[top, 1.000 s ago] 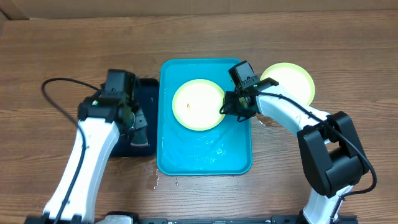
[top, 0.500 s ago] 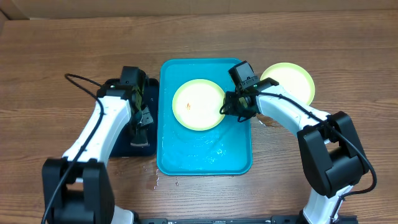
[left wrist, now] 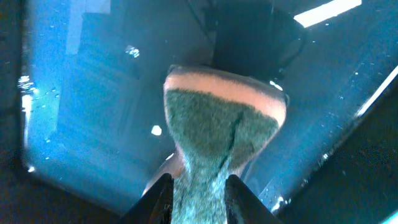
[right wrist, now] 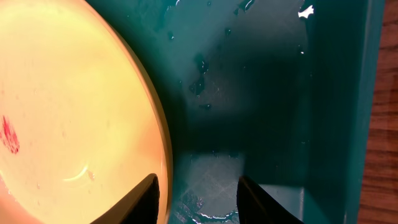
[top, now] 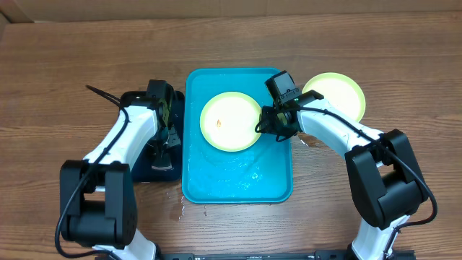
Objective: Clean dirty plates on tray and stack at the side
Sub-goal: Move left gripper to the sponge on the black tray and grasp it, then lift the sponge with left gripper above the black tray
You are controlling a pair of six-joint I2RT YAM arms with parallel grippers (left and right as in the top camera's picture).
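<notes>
**Sponge and plate not yet gripped**

- Left claw [left wrist: 198, 190] is closing on a sponge [left wrist: 224, 124]. Its green scouring face is toward the wrist camera, pink backing at the far end. It lies in the wet dark tray [top: 154, 167], just left of the tray [top: 238, 186].
- Right claw [right wrist: 198, 180] is released, with wet tray floor showing between the jaws. One finger [right wrist: 149, 193] sits at the right rim of the plate [top: 229, 121]; the other is off the plate. Nothing is held.
- The plate lies flat in the upper half of the tray. A red smear [top: 219, 123] sits left of its centre, on the side away from the right claw.
- A second plate [top: 336, 94] rests on the table [top: 58, 65], right of the tray and partly under the right arm.

How to do it well (my judgement):
- Close the right claw on the rim before any scrubbing. The tray floor is wet, so a free plate will likely skate.
- Lift the sponge clear of both tray rims before crossing. Dragging it risks snagging.
- Land the scouring face flat on the smear, not on an edge. The sponge will fold if pushed nose-first.
- Rub in short strokes toward the gripped rim, so the push goes into the hold.
- Keep the pressure light. Hard pressure near the far rim could tip the plate.
- Keep the two wrists on opposite sides of the plate.
</notes>
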